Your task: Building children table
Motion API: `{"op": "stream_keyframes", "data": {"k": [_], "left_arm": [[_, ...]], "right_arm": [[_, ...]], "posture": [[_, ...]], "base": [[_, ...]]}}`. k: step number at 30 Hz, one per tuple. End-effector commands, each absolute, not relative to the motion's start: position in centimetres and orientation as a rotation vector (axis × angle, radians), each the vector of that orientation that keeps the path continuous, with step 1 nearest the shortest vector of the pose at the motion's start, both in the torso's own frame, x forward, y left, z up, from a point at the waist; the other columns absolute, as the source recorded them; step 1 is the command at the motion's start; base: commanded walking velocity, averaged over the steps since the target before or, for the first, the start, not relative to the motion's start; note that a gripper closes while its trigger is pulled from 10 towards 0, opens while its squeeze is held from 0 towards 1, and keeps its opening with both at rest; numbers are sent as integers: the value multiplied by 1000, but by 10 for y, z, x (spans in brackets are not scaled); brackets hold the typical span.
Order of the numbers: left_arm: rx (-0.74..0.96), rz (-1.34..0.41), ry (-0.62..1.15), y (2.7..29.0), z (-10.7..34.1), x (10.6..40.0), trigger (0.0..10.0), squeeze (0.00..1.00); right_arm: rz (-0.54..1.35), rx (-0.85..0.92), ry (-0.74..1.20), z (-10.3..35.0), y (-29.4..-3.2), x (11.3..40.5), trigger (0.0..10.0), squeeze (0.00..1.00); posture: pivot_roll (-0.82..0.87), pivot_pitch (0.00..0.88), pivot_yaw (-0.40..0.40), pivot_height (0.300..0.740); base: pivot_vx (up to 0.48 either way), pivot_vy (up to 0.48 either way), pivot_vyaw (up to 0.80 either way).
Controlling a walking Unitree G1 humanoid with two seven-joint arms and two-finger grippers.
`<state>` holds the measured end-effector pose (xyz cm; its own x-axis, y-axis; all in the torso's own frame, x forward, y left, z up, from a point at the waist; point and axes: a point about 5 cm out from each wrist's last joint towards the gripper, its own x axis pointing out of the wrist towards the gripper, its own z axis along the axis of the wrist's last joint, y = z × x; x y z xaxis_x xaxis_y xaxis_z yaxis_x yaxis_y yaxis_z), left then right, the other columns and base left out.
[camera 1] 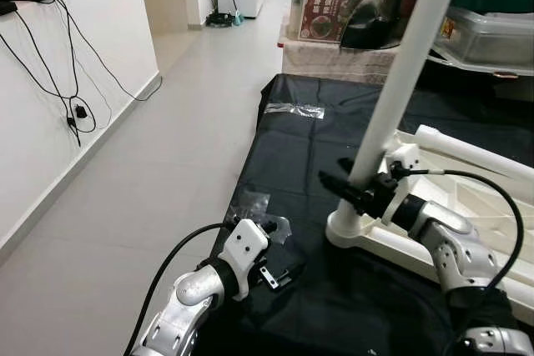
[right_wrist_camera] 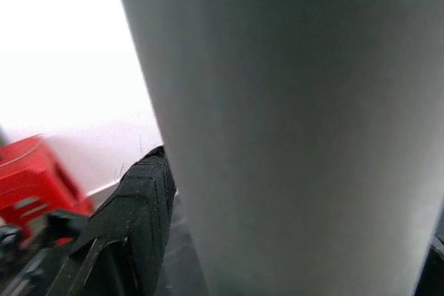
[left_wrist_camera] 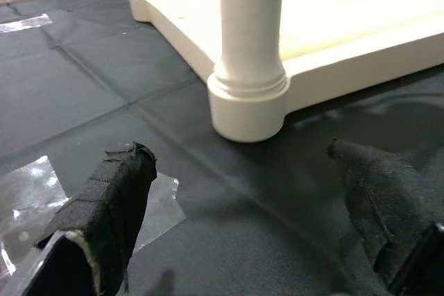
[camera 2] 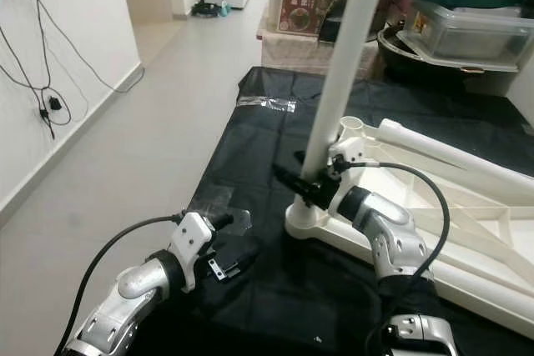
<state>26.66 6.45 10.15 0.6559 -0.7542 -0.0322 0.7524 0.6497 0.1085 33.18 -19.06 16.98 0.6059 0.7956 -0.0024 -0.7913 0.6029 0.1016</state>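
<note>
A white table top (camera 1: 471,214) lies upside down on a black cloth (camera 1: 309,147). One white table leg (camera 1: 400,72) stands in its near corner socket (left_wrist_camera: 246,105), leaning slightly. My right gripper (camera 1: 350,185) is open around the lower part of this leg. In the right wrist view the leg (right_wrist_camera: 298,129) fills the middle, with a black finger (right_wrist_camera: 139,206) beside it. Another white leg (camera 2: 450,156) lies across the table top. Low over the cloth, left of the socket, my left gripper (left_wrist_camera: 236,152) is open, with nothing between its fingers.
A crumpled clear plastic bag (camera 1: 250,202) lies on the cloth by my left gripper, and another clear strip (camera 1: 294,110) lies farther back. Storage boxes and lidded tubs (camera 1: 334,6) stand behind the cloth. Grey floor and a wall with hanging cables (camera 1: 75,110) lie to the left.
</note>
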Motion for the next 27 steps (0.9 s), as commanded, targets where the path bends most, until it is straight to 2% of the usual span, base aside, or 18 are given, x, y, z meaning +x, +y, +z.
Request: {"op": "stream_keyframes", "data": {"k": [1,4,5,11,15,16,17,18,19,21,22,24,26,27], "left_arm": [[124,-858,-3,64,99,268,10000,0],[125,-858,-3,64,99,268,10000,0],[125,-860,-3,64,99,268,10000,0],[124,-861,-1,64,99,268,10000,0],[120,-860,0,65,99,267,10000,0],[120,-860,0,65,99,267,10000,0],[119,-860,0,65,99,267,10000,0],[119,-862,1,65,99,267,10000,0],[119,-862,1,65,99,267,10000,0],[118,-863,3,65,99,266,10000,0],[118,-863,3,65,99,266,10000,0],[117,-864,4,65,98,266,10000,0],[117,-864,4,65,98,266,10000,0],[118,-863,4,65,98,266,10000,0]], "right_arm": [[1066,85,115,165,-175,334,10000,0],[1099,69,139,163,-174,334,10000,0],[1116,25,171,159,-171,334,0,0],[988,9,95,157,-171,339,0,0],[503,94,-13,160,-185,349,0,0],[503,94,-13,160,-185,349,0,0],[374,94,-22,160,-192,352,0,0],[143,94,-4,156,-206,353,0,0],[143,94,-4,156,-206,353,0,0],[-261,113,36,147,-230,342,0,0],[-261,113,36,147,-230,342,0,0],[-513,112,44,140,-231,321,0,0],[-513,112,44,140,-231,321,0,0],[-575,118,44,139,-228,314,0,0]], "posture": [[198,0,-63,740],[198,0,-63,740],[198,0,-63,740],[198,0,-65,740],[189,0,-59,740],[189,0,-59,740],[189,0,-59,740],[189,0,-57,740],[189,0,-57,740],[183,0,-55,740],[183,0,-55,740],[182,0,-60,740],[182,0,-60,740],[182,0,-60,740]], "base": [[0,0,0],[0,0,0],[0,0,0],[0,0,0],[0,0,0],[0,0,0],[0,0,0],[0,0,0],[0,0,0],[0,0,0],[0,0,0],[0,0,0],[0,0,0],[0,0,0]]}}
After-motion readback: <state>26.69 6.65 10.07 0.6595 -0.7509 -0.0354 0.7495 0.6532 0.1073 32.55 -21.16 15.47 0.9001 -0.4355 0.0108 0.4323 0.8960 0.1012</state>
